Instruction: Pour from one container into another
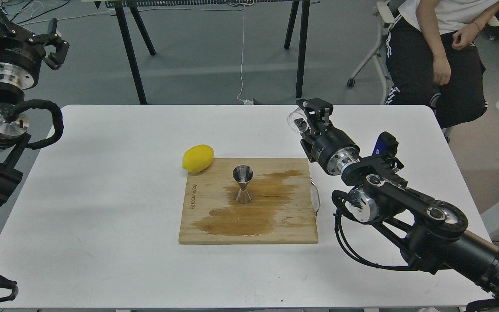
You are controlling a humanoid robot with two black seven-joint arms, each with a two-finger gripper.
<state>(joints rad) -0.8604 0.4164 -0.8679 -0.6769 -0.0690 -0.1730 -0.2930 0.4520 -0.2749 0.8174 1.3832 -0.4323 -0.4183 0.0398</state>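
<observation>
While the jigger (243, 184) stands upright on the wet-stained board (215, 225), the right gripper (306, 119) is clamped on the glass cup (296, 121), held tipped on its side above the table (102, 195), well right of the jigger. The left gripper (54, 45) hangs off-table, fingers apart. A lemon (197, 158) touches the board's corner.

right pincer (308, 113) clamped, left pincer (56, 45) raised

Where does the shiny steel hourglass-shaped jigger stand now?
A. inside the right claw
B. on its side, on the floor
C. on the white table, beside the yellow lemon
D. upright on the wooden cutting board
D: the shiny steel hourglass-shaped jigger stands upright on the wooden cutting board, amid a wet stain.
</observation>
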